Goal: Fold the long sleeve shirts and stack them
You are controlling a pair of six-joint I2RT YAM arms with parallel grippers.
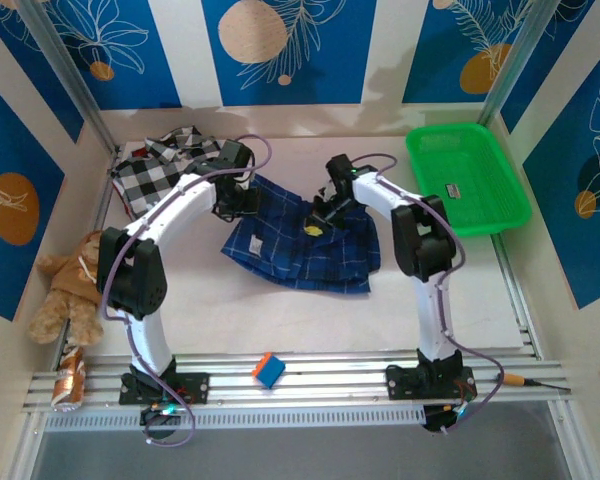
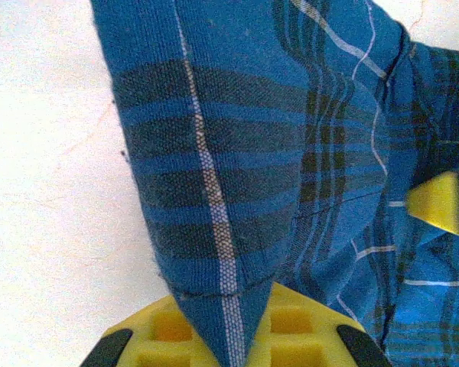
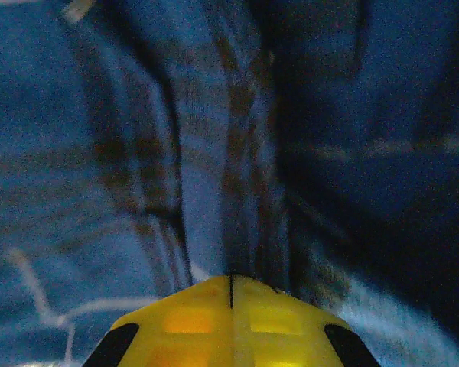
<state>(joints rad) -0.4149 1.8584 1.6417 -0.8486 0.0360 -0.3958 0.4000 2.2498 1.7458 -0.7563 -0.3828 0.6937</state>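
Left end effector (image 2: 233, 340) pinches a fold of the blue plaid shirt (image 1: 300, 250), rumpled midway across the tabletop (image 1: 210, 310); right end effector (image 3: 231, 302), pressed together, grips the same cloth. Checked shirt (image 1: 160, 170) lies bunched at the far left corner. Neither looks folded; stacking remains.

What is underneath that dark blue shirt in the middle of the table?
The blue plaid shirt lies on the pale table, which shows around its edges. Anything else beneath is covered by the cloth, so it cannot be seen.
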